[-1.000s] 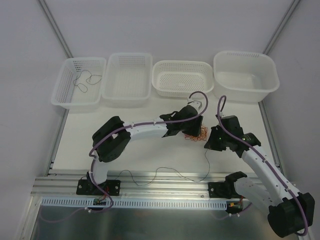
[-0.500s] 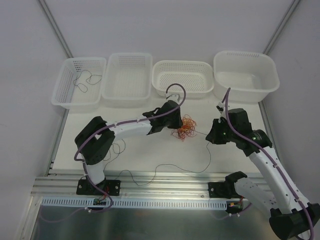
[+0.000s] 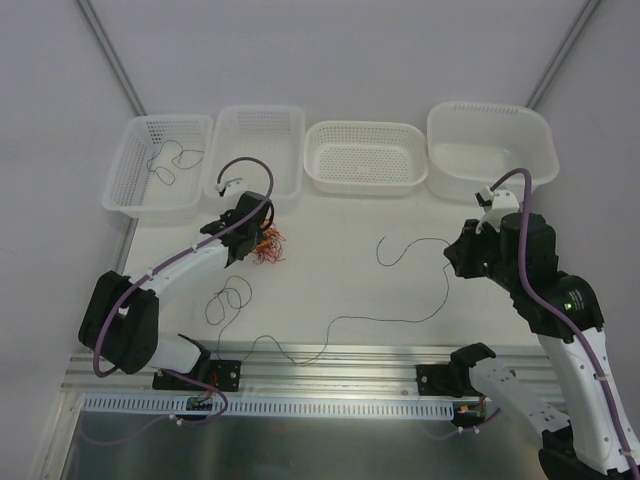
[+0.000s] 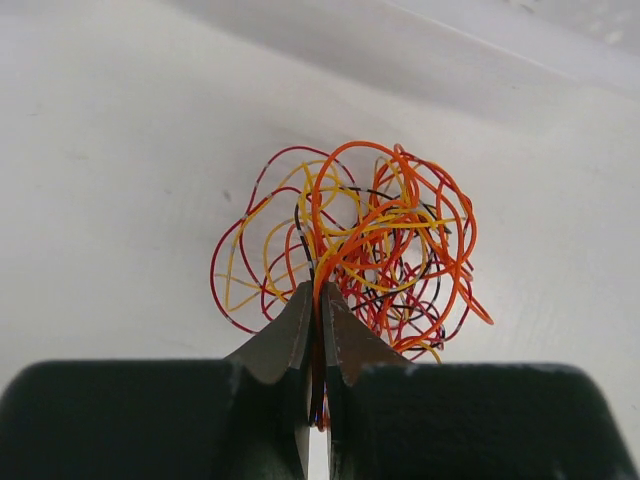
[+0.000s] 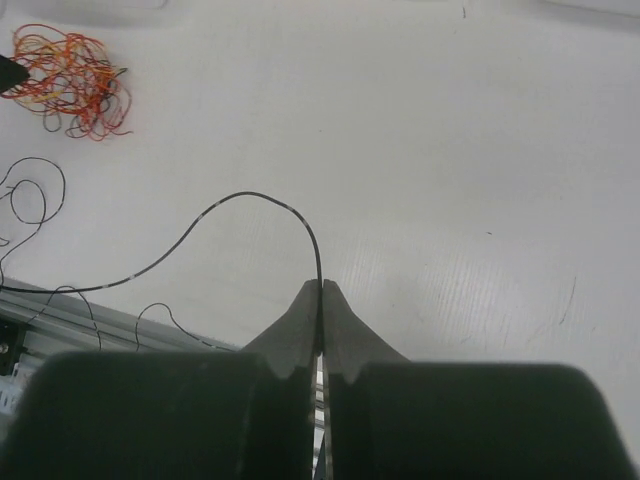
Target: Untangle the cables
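Observation:
The cables are a tangle [image 4: 350,245] of orange, yellow, dark red and black wires plus one long dark grey cable [image 3: 385,320]. My left gripper [image 4: 318,300] is shut on the near edge of the tangle [image 3: 268,248]. It holds the bundle just above the table, in front of the second basket from the left. My right gripper [image 5: 320,285] is shut on the dark grey cable [image 5: 250,195], which arcs away to the left. In the top view the right gripper [image 3: 452,265] stands at the right, and the grey cable trails across the table in loops toward the near-left rail.
Four white baskets line the far edge: a left one [image 3: 125,185] holding a thin dark wire [image 3: 170,158], a second [image 3: 255,190], a third [image 3: 365,182] and a deeper tub [image 3: 490,185]. An aluminium rail [image 3: 330,385] runs along the near edge.
The left gripper closed on the tangle and swung it left, from the table's middle to before the second basket. The right arm moved right, and the grey cable now lies stretched out apart from the tangle.

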### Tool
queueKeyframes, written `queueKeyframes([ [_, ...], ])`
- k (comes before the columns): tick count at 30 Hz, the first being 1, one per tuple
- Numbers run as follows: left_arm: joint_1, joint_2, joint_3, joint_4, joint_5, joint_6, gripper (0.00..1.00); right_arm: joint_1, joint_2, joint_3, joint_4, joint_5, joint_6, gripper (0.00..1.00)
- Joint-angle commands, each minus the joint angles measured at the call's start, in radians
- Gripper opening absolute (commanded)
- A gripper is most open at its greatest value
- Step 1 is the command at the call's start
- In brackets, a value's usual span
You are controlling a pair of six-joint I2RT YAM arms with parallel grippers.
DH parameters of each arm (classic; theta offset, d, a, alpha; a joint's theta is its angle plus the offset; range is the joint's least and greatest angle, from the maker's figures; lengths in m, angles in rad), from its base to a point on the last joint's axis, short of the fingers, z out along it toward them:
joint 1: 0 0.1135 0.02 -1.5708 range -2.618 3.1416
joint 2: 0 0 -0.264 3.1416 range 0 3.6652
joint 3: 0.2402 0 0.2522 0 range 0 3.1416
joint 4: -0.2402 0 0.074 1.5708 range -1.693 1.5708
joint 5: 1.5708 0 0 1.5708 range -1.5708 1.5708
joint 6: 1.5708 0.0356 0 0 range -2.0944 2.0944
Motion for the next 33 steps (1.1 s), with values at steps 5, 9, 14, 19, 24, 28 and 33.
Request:
queueKeyframes([
  [5,0.073,-0.124,-0.015,-0.061,-0.018,0.08,0.0,-0.008,0.052,-0.017,0.051,-0.053,0.009,0.01],
  [9,0.064,-0.112,0.028,-0.044,0.153,0.11,0.0,-0.008,0.101,-0.116,0.143,-0.161,0.041,0.01],
  [14,-0.019,-0.065,0.102,-0.012,0.257,0.143,0.0,0.009,0.182,-0.286,0.26,-0.239,0.098,0.01],
  [19,-0.155,0.053,0.172,0.048,0.307,0.173,0.02,0.034,0.245,-0.402,0.332,-0.244,0.121,0.04],
  [24,-0.223,0.21,0.263,0.106,0.369,0.187,0.09,0.05,0.305,-0.5,0.389,-0.268,0.152,0.14],
  [28,-0.235,0.226,0.292,0.103,0.385,0.158,0.35,0.061,0.325,-0.541,0.406,-0.271,0.166,0.38],
  [33,-0.237,0.085,0.225,0.056,0.318,0.153,0.85,0.063,0.239,-0.525,0.346,-0.213,0.143,0.73],
])
